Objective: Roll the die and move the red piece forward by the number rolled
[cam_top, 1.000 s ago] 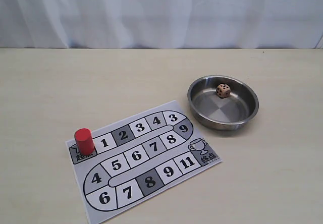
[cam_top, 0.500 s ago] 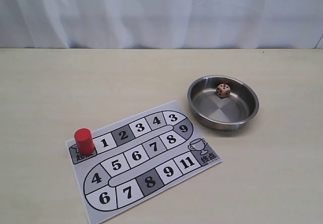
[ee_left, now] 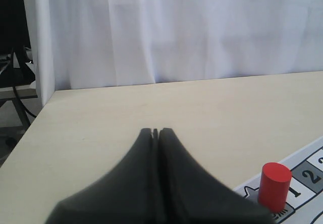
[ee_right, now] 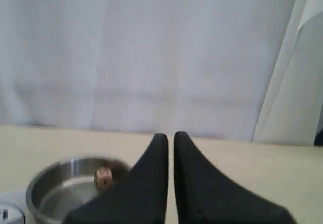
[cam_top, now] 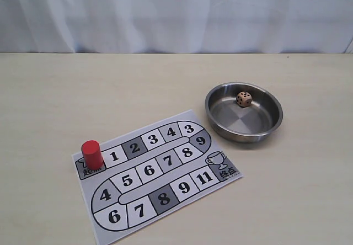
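Note:
The die (cam_top: pixel 244 99), a small tan cube with dark pips, lies inside the steel bowl (cam_top: pixel 212 118) near its far wall. The red piece (cam_top: pixel 92 154) stands upright on the start square at the left end of the paper board (cam_top: pixel 149 185). Neither gripper shows in the exterior view. In the left wrist view my left gripper (ee_left: pixel 155 131) is shut and empty above bare table, with the red piece (ee_left: pixel 274 185) off to one side. My right gripper (ee_right: pixel 171 135) is shut with only a thin slit, empty, beside the bowl (ee_right: pixel 50 183) holding the die (ee_right: pixel 103 177).
The board carries a numbered track ending at a trophy square (cam_top: pixel 220 165) close to the bowl. A white curtain (cam_top: pixel 176 13) hangs behind the table's far edge. The table's side edge (ee_left: pixel 30 128) shows in the left wrist view.

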